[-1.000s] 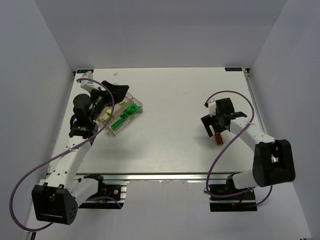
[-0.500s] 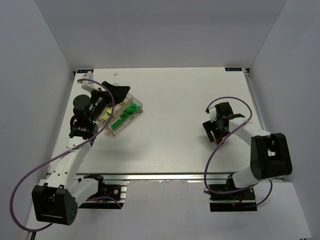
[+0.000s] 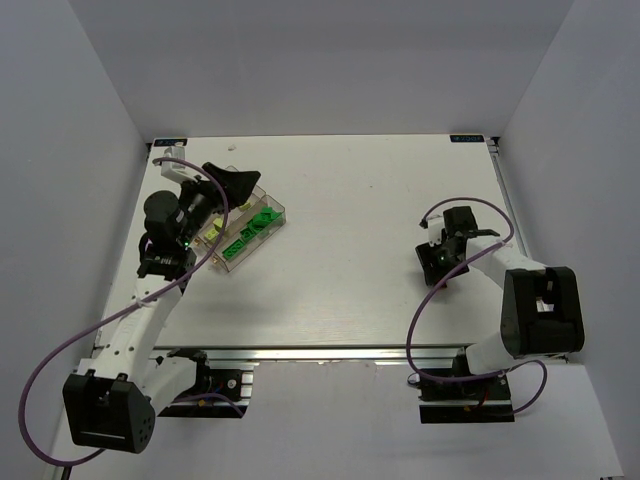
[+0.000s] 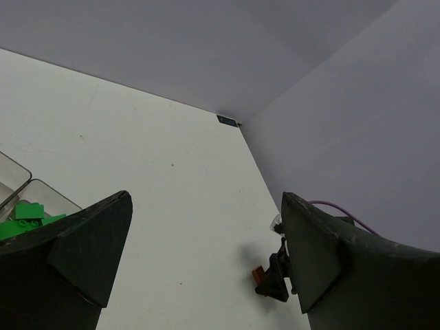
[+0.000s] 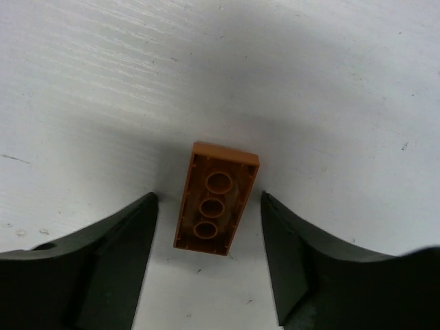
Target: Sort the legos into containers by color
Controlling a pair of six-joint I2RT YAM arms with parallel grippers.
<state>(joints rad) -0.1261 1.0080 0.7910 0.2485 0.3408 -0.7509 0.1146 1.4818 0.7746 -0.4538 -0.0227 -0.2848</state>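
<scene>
Right now, find the orange lego (image 5: pixel 217 208) lying flat on the white table (image 5: pixel 330 82), hollow underside up, three round tubes showing. Runs lengthwise toward and away from the right wrist camera, far end leaning slightly right. Sits between the fingers (image 5: pixel 113 268) of the right gripper (image 5: pixel 206 199), spread wide to either side, with a narrow strip of bare table along each long flank; touching neither finger, as far as can be told. From above, look for that spot on the table's right half, nearer the right edge than the middle, with room left on every side. Well apart to the left, see the clear tray (image 3: pixel 281 212), set askew near the left edge, holding green legos (image 3: pixel 262 217) in one long compartment and lime legos (image 3: pixel 212 233) in another. Between tray and orange lego, a broad stretch of white table. Over the tray's far end, find the left gripper (image 4: pixel 206 206), fingers held apart, gripping nothing.
</scene>
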